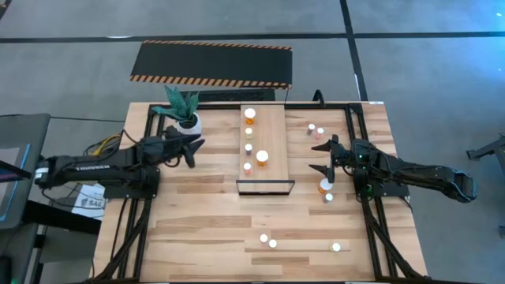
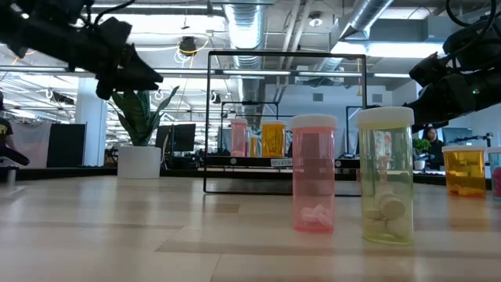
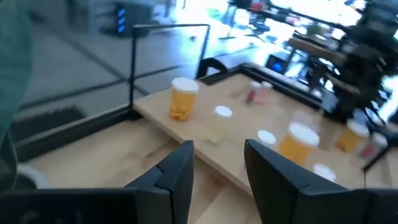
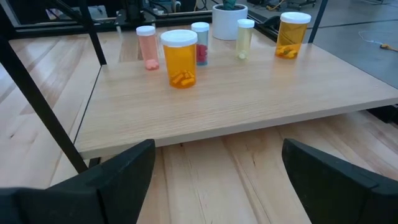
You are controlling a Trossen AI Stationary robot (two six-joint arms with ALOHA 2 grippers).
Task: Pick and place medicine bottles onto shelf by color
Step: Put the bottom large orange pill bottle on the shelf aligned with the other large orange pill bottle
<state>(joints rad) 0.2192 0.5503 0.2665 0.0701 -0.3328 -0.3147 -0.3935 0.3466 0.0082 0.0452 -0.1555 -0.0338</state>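
Pale wood shelf: you will find it lying lengthwise at the middle of the plank table, its dark frame at the short end nearer the front edge.

On the shelf, five medicine bottles:
- orange bottle at the far end;
- yellowish bottle just behind it in the row;
- a small bottle with reddish contents next;
- pink bottle nearest the frame;
- a larger orange bottle beside the row, toward the shelf's middle.

Off the shelf, on the table:
- two small bottles at the far right;
- an orange bottle and a small one just under your right arm;
- a pink and a yellowish bottle side by side near the front edge;
- one lone bottle at the front right.

Left gripper: raised over the table to the left of the shelf, next to the white pot with a green plant; fingers narrowly parted, nothing between them.

Right gripper: just right of the shelf, fingers spread wide and holding nothing, pointed at the shelf's long edge.

Black mat with striped orange edges: on the floor beyond the table.
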